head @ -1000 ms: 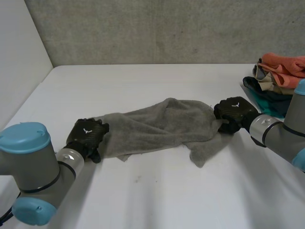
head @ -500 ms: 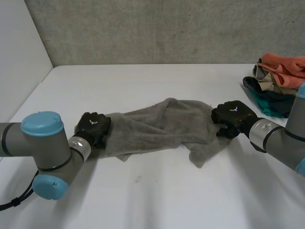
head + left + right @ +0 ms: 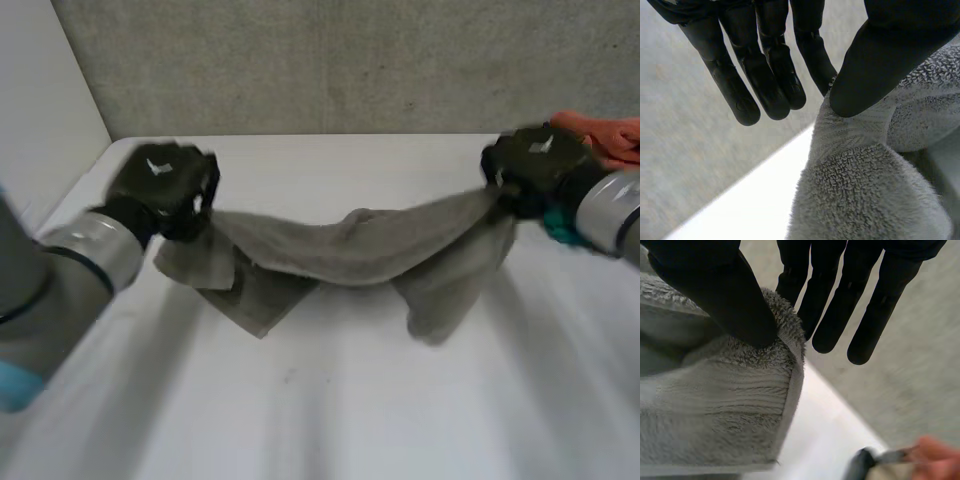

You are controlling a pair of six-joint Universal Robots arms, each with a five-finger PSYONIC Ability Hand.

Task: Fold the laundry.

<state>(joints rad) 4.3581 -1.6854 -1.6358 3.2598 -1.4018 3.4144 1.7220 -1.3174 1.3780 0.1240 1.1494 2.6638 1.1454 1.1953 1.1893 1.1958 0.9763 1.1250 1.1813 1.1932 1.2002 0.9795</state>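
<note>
Head view: grey towel (image 3: 340,250) stretched and sagging between both hands, above the white counter (image 3: 330,420). Left hand (image 3: 165,185) clamped on one end in a thumb pinch. Right hand (image 3: 535,165) clamped on the opposite end likewise. Loose folds hanging below each end. Coloured laundry pile (image 3: 610,135) just behind right hand.

I read the towel (image 3: 340,250) as plain mid-grey with no print. In the wrist views its looped pile gives way to a flat ribbed band beside the hem. The left hand (image 3: 165,185) and right hand (image 3: 535,165) are black. The table (image 3: 330,400) is white and the wall (image 3: 330,60) mottled grey. At the upper right of the head view lies a coral-orange cloth (image 3: 612,135).
</note>
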